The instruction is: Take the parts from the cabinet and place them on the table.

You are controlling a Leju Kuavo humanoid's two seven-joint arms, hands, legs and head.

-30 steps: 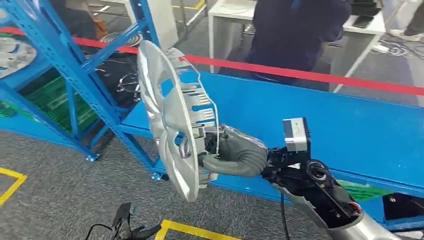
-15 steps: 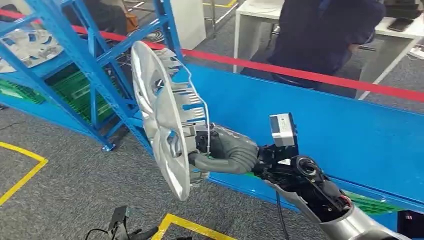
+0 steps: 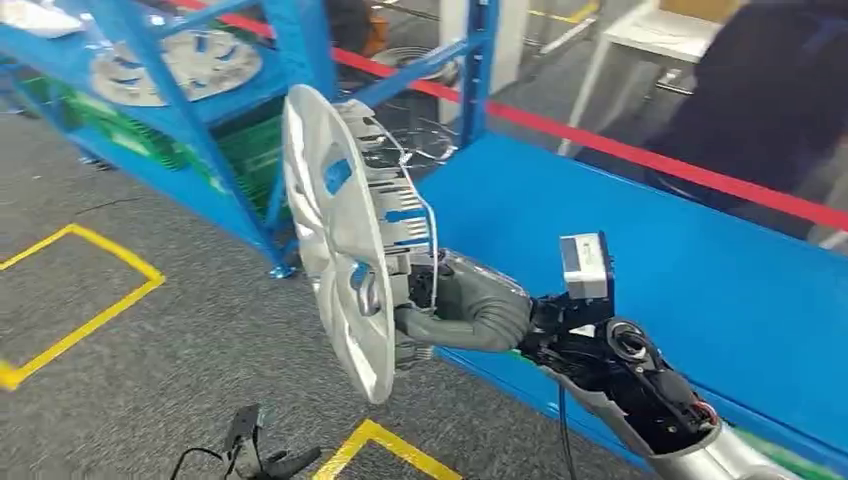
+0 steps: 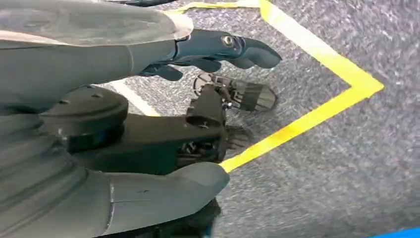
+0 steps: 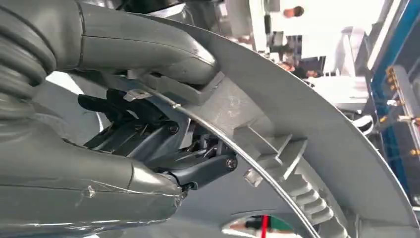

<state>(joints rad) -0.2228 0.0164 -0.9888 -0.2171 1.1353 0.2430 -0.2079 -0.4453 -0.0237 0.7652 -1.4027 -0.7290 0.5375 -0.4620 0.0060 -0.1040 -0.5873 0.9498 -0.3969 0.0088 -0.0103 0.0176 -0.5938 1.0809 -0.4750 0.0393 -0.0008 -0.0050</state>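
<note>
Grey carpet [image 3: 200, 340] with yellow tape [image 3: 80, 320] is lying under a blue rack [image 3: 200, 110] and a blue table [image 3: 700, 290]. Right robot hand [image 3: 470, 305] is gripping a silver hubcap [image 3: 340, 240] by its rim from behind — disc standing on edge, in the air just off the table's near edge. More hubcaps [image 3: 175, 65] are sitting on the rack. Left robot hand [image 4: 148, 109] is hanging over the floor, holding nothing, fingers apart.
</note>
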